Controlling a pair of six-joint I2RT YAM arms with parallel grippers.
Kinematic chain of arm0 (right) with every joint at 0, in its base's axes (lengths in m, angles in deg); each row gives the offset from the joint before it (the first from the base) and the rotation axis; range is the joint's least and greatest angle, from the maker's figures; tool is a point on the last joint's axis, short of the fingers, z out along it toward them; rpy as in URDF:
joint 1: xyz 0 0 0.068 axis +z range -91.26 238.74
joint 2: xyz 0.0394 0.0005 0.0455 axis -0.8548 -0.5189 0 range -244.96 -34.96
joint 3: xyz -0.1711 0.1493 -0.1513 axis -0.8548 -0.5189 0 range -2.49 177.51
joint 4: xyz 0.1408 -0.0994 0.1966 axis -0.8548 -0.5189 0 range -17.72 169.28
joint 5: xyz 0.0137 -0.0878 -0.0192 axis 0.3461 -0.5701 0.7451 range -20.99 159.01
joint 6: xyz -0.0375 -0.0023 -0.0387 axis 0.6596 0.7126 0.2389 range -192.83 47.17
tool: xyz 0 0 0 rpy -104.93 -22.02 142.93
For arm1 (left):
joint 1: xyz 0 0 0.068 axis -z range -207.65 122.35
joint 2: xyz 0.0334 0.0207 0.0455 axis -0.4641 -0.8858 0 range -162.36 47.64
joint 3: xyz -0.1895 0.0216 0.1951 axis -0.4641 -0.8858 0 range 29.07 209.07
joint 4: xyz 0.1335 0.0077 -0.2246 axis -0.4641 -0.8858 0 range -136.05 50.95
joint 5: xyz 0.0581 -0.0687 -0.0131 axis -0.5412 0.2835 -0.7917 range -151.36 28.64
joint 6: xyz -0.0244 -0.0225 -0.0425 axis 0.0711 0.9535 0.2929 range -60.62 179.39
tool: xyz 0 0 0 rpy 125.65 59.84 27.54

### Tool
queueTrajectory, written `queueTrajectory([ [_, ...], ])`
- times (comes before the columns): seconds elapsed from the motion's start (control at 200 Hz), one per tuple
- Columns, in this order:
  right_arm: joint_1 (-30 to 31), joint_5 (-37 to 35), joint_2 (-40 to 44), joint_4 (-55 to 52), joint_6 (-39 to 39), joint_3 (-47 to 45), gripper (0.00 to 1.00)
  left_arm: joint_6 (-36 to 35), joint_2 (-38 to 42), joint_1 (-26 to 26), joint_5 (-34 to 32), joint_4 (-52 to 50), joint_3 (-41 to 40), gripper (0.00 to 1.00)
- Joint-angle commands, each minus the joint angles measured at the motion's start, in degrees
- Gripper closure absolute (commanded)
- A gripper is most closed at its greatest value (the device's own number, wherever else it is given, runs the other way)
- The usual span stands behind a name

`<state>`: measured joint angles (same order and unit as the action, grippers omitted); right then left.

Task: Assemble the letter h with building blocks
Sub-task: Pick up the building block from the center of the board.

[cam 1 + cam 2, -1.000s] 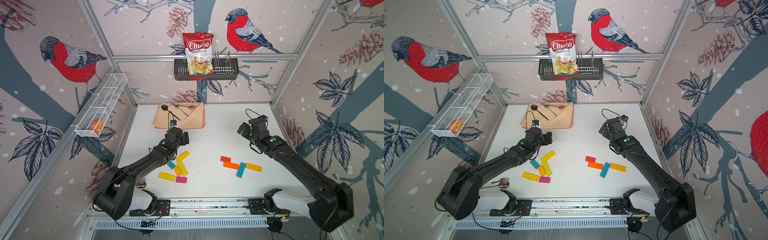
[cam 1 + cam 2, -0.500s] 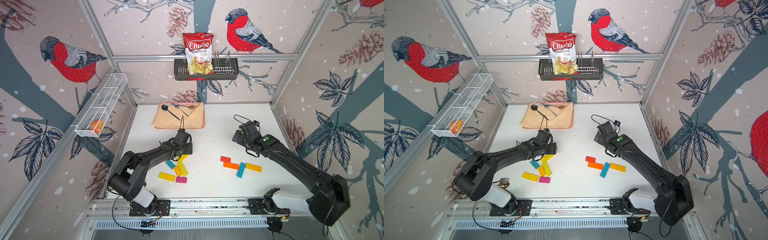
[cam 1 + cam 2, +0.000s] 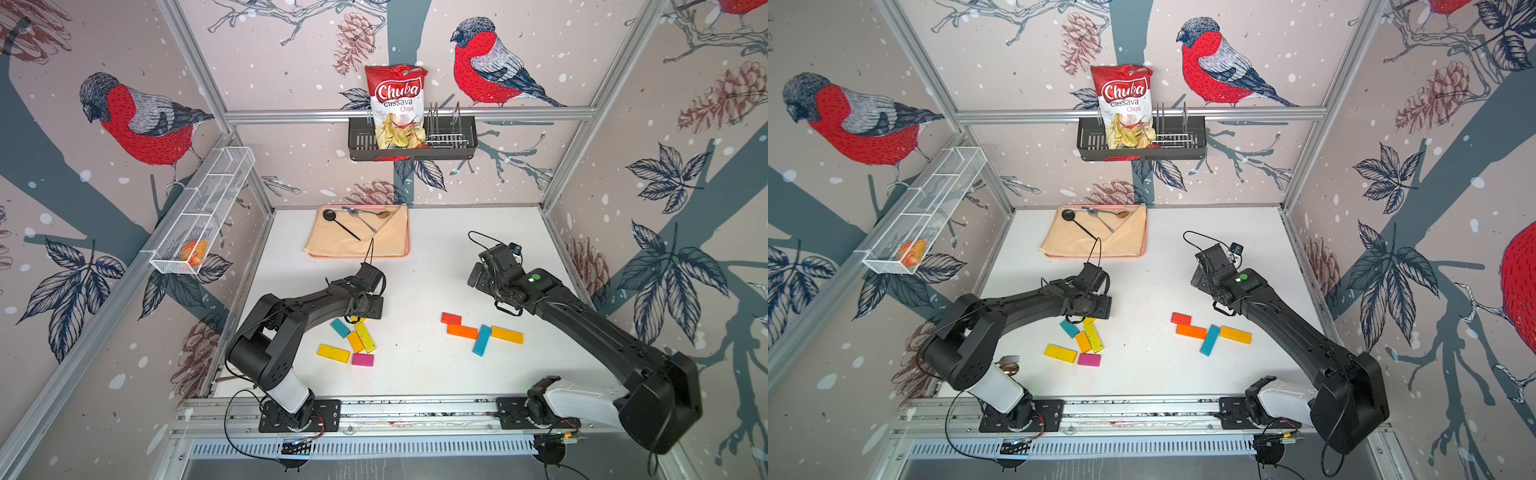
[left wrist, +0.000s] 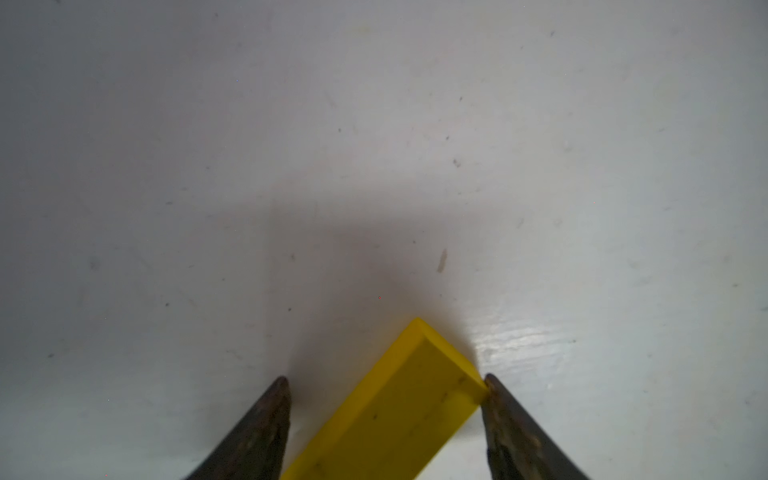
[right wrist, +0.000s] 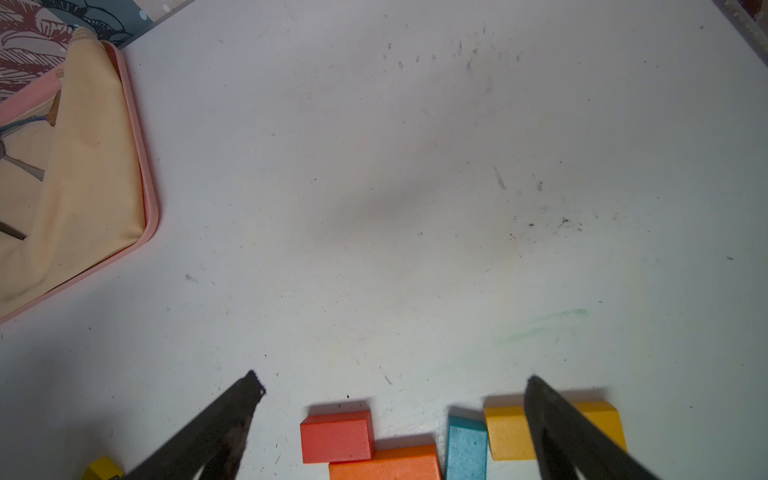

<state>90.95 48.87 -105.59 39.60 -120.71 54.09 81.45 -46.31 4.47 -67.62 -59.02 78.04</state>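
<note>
Progress is basically nil: no h anywhere on the table (image 3: 419, 374), just building blocks (image 3: 333, 353) lying in two loose heaps, one near each arm. Left jaws are open, straddling the end of a yellow block (image 4: 407, 407), one tip touching its corner, no real squeeze yet I'd say. Right jaws gape wide near the red block (image 5: 336, 436), holding nothing. All the placing is left.

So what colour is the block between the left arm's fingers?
The block is yellow; left wrist view shows it best.

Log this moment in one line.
left gripper: open, straddling yellow block | right gripper: open, empty | letter h: not yet formed
</note>
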Motion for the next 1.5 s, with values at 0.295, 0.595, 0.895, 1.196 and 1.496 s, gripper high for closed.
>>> queueTrajectory([
  [0.295,0.0,-0.9,0.7,-2.0,-0.6,0.3,0.00,-1.3,-4.2,0.0,-3.6,-5.3,2.1,0.46],
  [0.595,0.0,-0.8,1.9,-2.5,-1.1,-0.2,0.00,-3.0,3.3,0.0,-4.4,-11.7,2.9,0.33],
  [0.895,0.1,-0.8,3.2,-3.6,-1.0,-0.1,0.00,-2.6,2.1,-0.4,-2.3,-12.1,2.4,0.31],
  [1.196,0.1,-0.7,5.3,-3.6,-1.6,-1.5,0.00,-3.3,-1.4,-2.8,-2.2,-10.8,2.9,0.42],
  [1.496,0.1,-0.3,5.4,-2.7,-1.8,-2.6,0.01,-4.6,-3.5,-4.2,-4.2,-10.5,4.3,0.70],
])
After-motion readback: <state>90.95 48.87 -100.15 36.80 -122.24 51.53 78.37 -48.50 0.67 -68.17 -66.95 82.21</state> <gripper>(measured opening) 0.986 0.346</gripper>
